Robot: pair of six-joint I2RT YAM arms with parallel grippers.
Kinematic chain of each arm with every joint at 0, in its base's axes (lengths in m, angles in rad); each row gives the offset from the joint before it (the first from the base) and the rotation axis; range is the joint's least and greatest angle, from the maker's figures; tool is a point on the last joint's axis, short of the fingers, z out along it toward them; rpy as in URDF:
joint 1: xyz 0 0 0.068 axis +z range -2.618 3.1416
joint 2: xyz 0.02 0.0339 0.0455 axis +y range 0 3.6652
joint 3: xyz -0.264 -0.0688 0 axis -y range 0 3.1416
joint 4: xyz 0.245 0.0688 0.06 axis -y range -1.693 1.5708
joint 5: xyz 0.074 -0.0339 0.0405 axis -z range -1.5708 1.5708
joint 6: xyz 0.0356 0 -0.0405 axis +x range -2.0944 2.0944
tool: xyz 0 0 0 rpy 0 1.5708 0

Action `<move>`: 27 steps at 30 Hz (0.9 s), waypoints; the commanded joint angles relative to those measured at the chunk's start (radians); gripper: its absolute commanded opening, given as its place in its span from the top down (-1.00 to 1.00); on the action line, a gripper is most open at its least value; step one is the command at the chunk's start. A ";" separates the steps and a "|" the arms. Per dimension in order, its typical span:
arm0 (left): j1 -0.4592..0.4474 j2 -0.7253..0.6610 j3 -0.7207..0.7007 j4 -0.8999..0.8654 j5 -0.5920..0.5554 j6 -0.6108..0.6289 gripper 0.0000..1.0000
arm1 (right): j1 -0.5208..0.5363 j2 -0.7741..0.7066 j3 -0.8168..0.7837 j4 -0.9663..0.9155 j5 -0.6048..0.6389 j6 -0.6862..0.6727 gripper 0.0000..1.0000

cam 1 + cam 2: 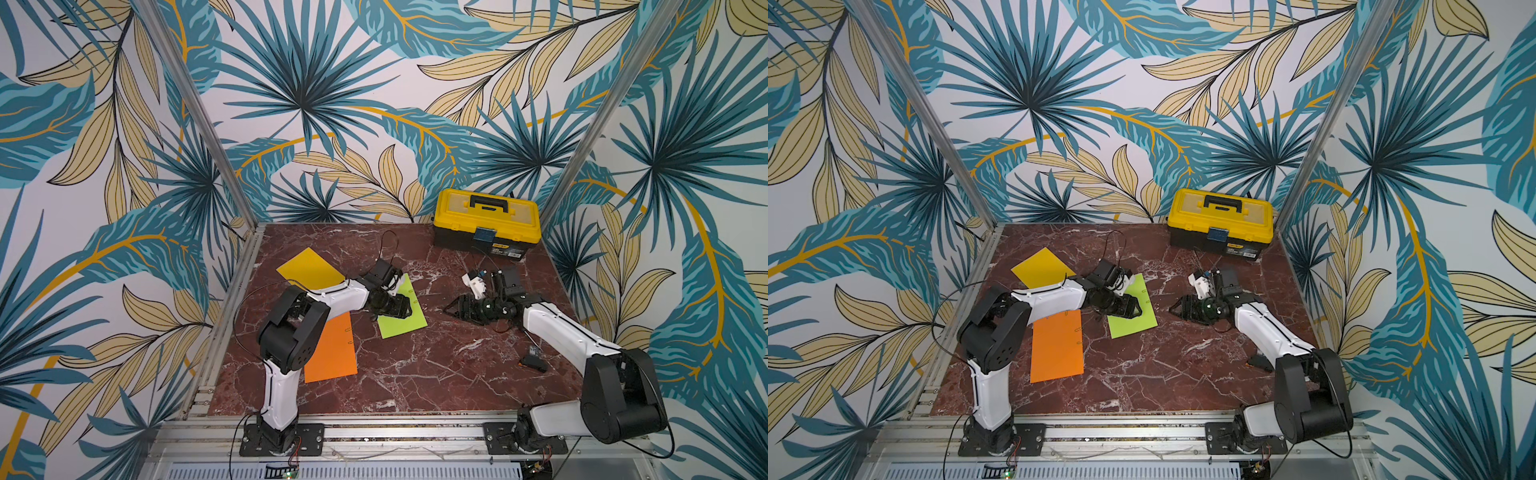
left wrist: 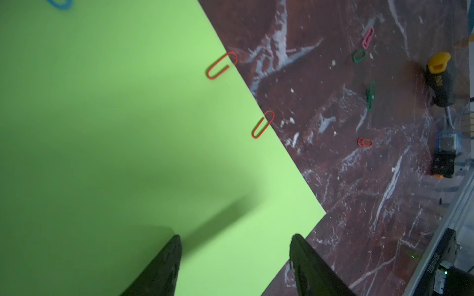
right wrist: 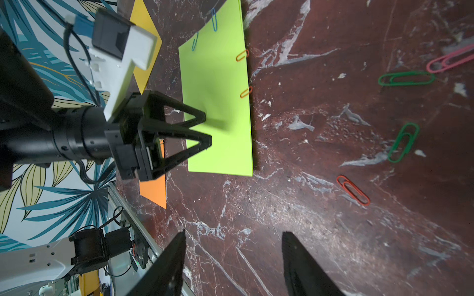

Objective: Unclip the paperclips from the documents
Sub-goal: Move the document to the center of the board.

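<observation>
Three documents lie on the marble table: a lime green sheet (image 1: 409,322) (image 2: 102,128) (image 3: 218,102), an orange sheet (image 1: 332,353) and a golden yellow sheet (image 1: 309,266). Two red paperclips (image 2: 220,65) (image 2: 263,124) grip the green sheet's edge, and blue ones (image 3: 215,20) sit on another edge. Small clips (image 1: 350,331) show on the orange sheet's edge. My left gripper (image 2: 236,237) (image 3: 207,129) (image 1: 405,309) hovers open over the green sheet's corner, holding nothing. My right gripper (image 3: 233,234) (image 1: 446,309) stands open over bare marble to the right of that sheet.
Loose paperclips lie on the marble beside the green sheet: pink (image 3: 448,60), green (image 3: 406,78) (image 3: 402,142) and red (image 3: 354,189). A yellow-and-black toolbox (image 1: 486,220) stands at the back right. A small black object (image 1: 534,363) lies near the right arm.
</observation>
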 commanded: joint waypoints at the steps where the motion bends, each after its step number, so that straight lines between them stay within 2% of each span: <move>1: -0.082 0.030 -0.096 -0.126 0.017 -0.045 -0.36 | 0.005 -0.019 -0.015 -0.039 0.019 -0.024 -0.21; 7: -0.206 -0.010 -0.169 -0.125 -0.015 -0.127 -0.33 | 0.005 -0.036 -0.012 -0.070 0.027 -0.039 -0.21; 10: -0.239 -0.048 -0.184 -0.125 -0.047 -0.161 -0.33 | 0.005 -0.037 -0.024 -0.056 0.032 -0.034 -0.21; 21: -0.258 -0.195 -0.055 -0.119 -0.128 -0.159 -0.46 | 0.005 -0.039 -0.045 -0.031 0.065 -0.030 -0.21; 27: -0.232 -0.300 -0.113 -0.068 -0.183 -0.237 -0.47 | 0.005 -0.047 -0.011 -0.069 0.085 -0.025 -0.21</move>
